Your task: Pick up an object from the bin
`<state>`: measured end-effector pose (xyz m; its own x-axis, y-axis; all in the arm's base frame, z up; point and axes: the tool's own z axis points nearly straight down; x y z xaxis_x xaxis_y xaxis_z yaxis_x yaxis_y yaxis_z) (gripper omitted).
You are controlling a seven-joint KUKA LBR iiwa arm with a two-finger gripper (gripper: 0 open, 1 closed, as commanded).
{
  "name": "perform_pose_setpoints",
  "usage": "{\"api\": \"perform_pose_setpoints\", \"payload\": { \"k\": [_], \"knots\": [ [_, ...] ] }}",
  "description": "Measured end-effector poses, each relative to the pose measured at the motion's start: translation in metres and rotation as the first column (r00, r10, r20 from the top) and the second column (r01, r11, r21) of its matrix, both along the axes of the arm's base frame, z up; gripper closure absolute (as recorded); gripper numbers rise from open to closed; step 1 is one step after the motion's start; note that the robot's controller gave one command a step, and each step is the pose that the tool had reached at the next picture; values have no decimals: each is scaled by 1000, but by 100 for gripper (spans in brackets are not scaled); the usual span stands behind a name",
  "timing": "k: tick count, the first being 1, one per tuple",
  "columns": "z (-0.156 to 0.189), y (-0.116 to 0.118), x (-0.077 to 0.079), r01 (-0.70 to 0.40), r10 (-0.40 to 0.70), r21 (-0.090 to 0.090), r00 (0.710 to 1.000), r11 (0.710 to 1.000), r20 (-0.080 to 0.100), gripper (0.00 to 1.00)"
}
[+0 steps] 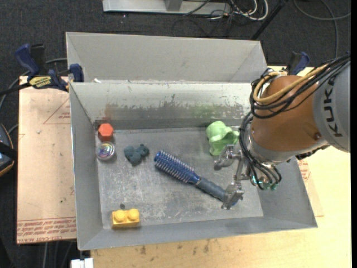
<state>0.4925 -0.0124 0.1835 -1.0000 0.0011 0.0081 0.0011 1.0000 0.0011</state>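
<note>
Yellow brick (pixel 125 217) near-left in bin (pixel 167 96). Blue hairbrush (pixel 184 175) lies diagonal: bristles far-left, handle near-right beside gripper (pixel 228 180). Fingers spread, gripping nothing.

the arm (pixel 333 113) reaches in from the right, bent downward. its wrist (pixel 279 141) is wrapped in a rounded orange cover (pixel 284 113), with black and yellow cables (pixel 266 91) looped over the top. below it the gripper (pixel 233 182) points down, set low.

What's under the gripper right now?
The handle end of the blue hairbrush lies under the gripper, its bristle head stretching away to the view's left. The gripper covers the handle's very tip.
</note>
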Motion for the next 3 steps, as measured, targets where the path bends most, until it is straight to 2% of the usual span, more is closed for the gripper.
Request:
{"api": "perform_pose_setpoints", "payload": {
  "k": [1,2,3],
  "knots": [
    [-113,30,54,-88,88,-1,996,996,13,0],
    [-107,29,55,-87,87,-1,996,996,19,100],
    [36,21,59,-191,191,-2,981,982,17,100]
  ]
}}
